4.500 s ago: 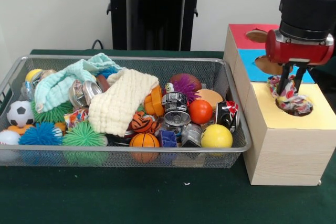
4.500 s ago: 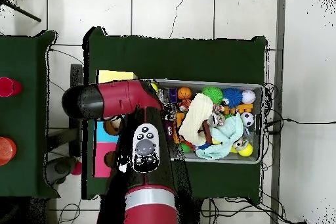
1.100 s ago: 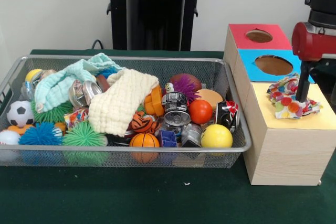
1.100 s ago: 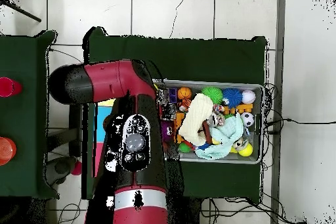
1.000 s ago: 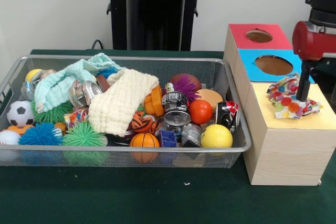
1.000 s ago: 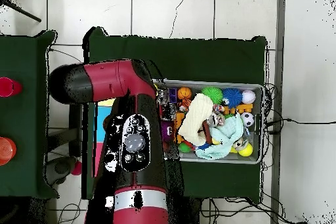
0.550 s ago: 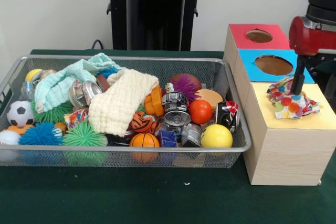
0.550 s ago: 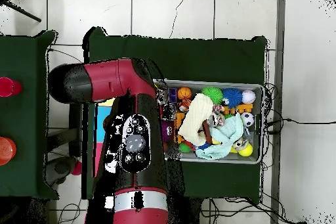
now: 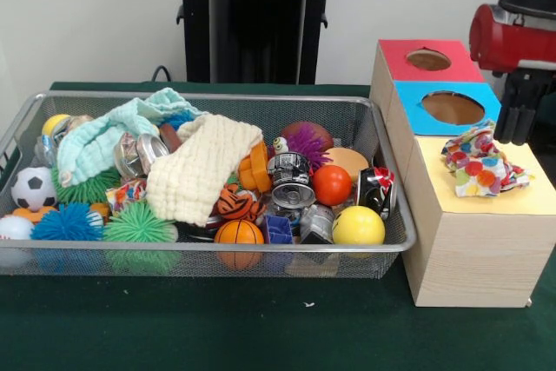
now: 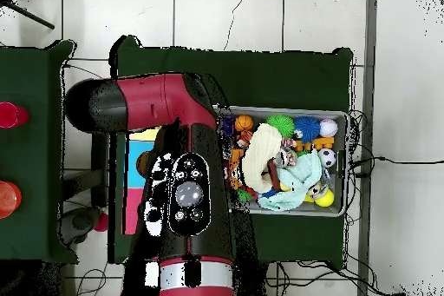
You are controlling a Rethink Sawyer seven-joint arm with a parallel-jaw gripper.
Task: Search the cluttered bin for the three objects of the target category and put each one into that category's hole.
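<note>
A colourful spotted cloth (image 9: 480,167) lies crumpled on the yellow top (image 9: 539,197) of the wooden box, covering its hole. My gripper (image 9: 519,136) hangs just above and behind the cloth, clear of it and holding nothing. In the wire bin (image 9: 217,249) a cream knitted cloth (image 9: 201,169) lies on top of the pile, and a mint cloth (image 9: 100,136) lies at the back left. In the overhead view my red arm (image 10: 182,188) covers the box and hides the gripper. The cream cloth (image 10: 258,149) and mint cloth (image 10: 299,175) show in the bin (image 10: 345,162).
The box also has a blue section with a hole (image 9: 453,108) and a red section with a hole (image 9: 428,59). The bin holds several balls, spiky toys and crushed cans, among them a yellow ball (image 9: 358,226) and a soccer ball (image 9: 33,188).
My gripper let go of the spotted cloth over the yellow hole, then rose up and away from it. The cloth stays bunched on the yellow top. The bin's contents have not moved.
</note>
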